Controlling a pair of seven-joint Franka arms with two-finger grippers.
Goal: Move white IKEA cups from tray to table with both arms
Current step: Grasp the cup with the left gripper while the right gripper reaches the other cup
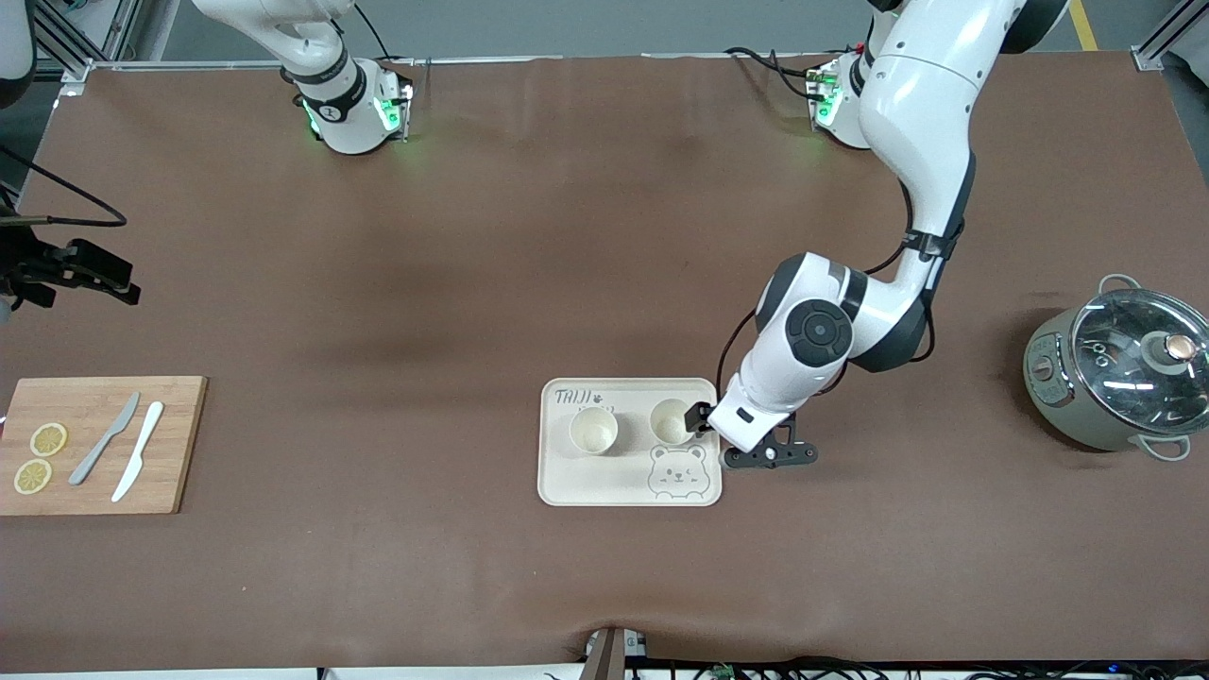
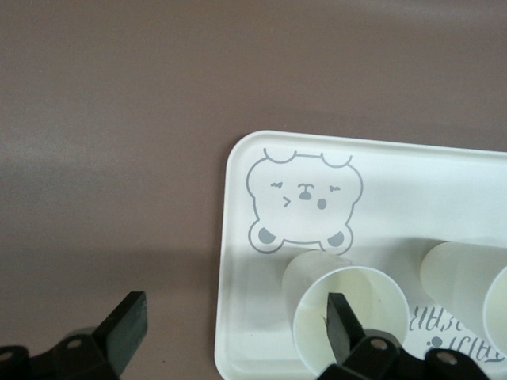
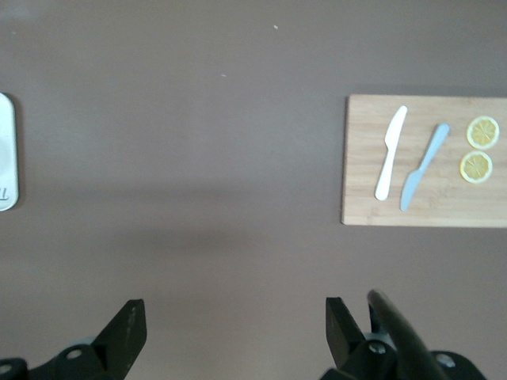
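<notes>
Two white IKEA cups stand upright on the bear-printed tray (image 1: 623, 482): one (image 1: 593, 432) toward the right arm's end, one (image 1: 672, 422) toward the left arm's end. My left gripper (image 1: 708, 425) is open and low at the second cup. In the left wrist view (image 2: 234, 309) one finger (image 2: 339, 324) is above that cup (image 2: 372, 297) and the other (image 2: 127, 324) is off the tray's edge (image 2: 226, 261) over the table. The other cup (image 2: 463, 273) stands beside it. My right gripper (image 3: 234, 313) is open and empty, high over bare table.
A grey-green lidded pot (image 1: 1119, 373) stands at the left arm's end. A wooden cutting board (image 1: 94, 444) with two knives and two lemon slices lies at the right arm's end; it also shows in the right wrist view (image 3: 424, 162).
</notes>
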